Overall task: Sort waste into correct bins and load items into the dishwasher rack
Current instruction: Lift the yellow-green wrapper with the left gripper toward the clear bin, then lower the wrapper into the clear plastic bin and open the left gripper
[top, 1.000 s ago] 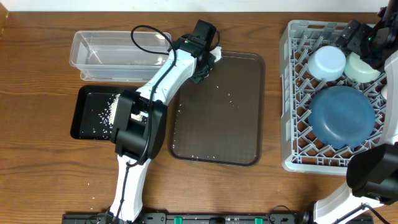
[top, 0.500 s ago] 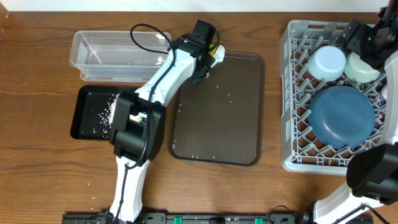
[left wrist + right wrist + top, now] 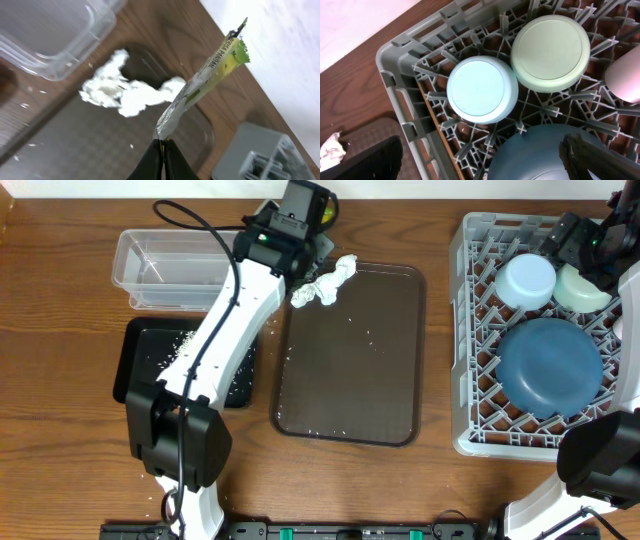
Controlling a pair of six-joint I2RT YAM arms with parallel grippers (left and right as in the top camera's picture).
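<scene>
Overhead, the left arm (image 3: 215, 350) stretches from the near-left edge diagonally to the far side, passing over the black tray (image 3: 135, 375) with its rice (image 3: 176, 352). The left gripper (image 3: 162, 150) hangs past the far edge of the brown tray (image 3: 350, 360), just right of the clear tub (image 3: 170, 268). Its jaws are pinched tight on the lower end of the wrapper (image 3: 210, 75), which sticks up clear of everything. The tissue (image 3: 325, 280) lies on the brown tray's far-left corner, just below the gripper and near the tub's corner.

On the right, the right gripper (image 3: 485, 161) hovers over the far part of the rack (image 3: 470, 330), fingers (image 3: 367, 160) spread wide and holding nothing. Below it the pale blue bowl (image 3: 480, 90) and mint bowl (image 3: 550, 52) sit upside down side by side, with the big blue bowl (image 3: 550, 365) just nearer. A pale rounded shape at the right edge may be the cup (image 3: 625, 75).

A strip of bare table (image 3: 440, 380) separates the brown tray from the rack.
</scene>
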